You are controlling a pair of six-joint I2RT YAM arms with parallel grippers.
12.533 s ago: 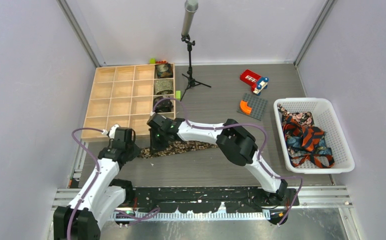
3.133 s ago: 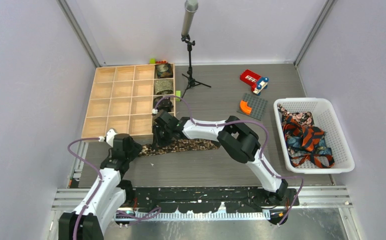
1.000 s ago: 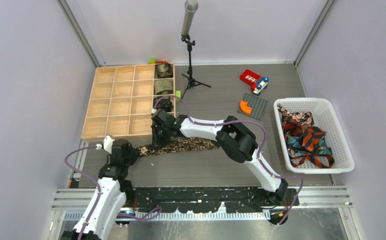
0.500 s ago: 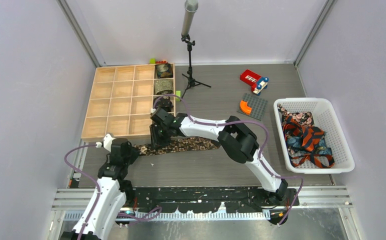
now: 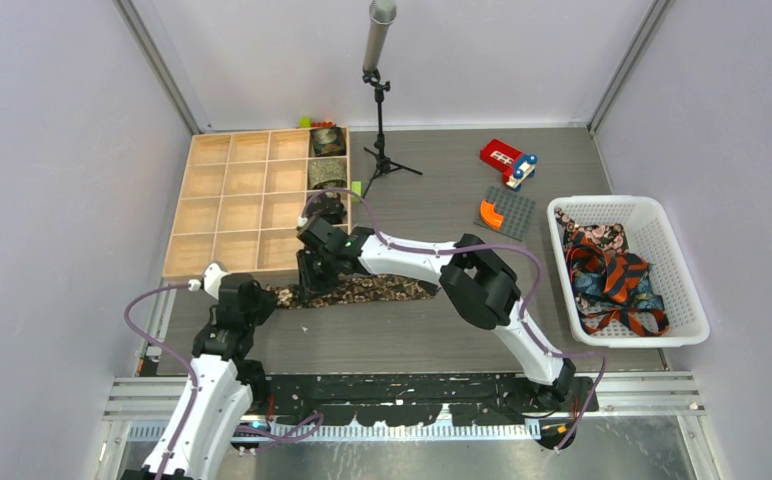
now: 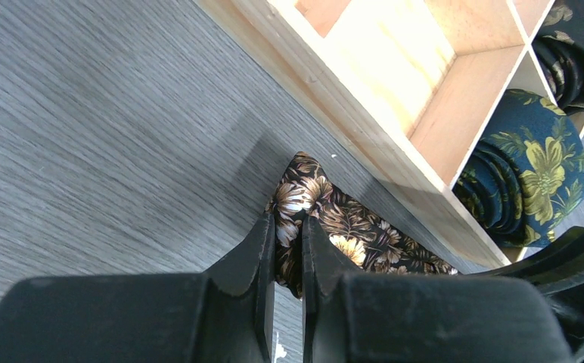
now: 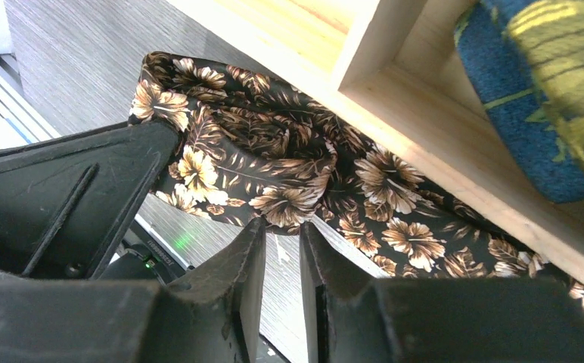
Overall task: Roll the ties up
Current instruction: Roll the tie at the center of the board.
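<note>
Left hand clenched on the floral tie — pinching its tip (beside the wooden tray).

We find no word, number, brand or sign that we can read, on the table or on anything standing on it. Well beyond the right end effector, the red toy bears a few white marks, but they are too small for us to make out as letters.
</note>
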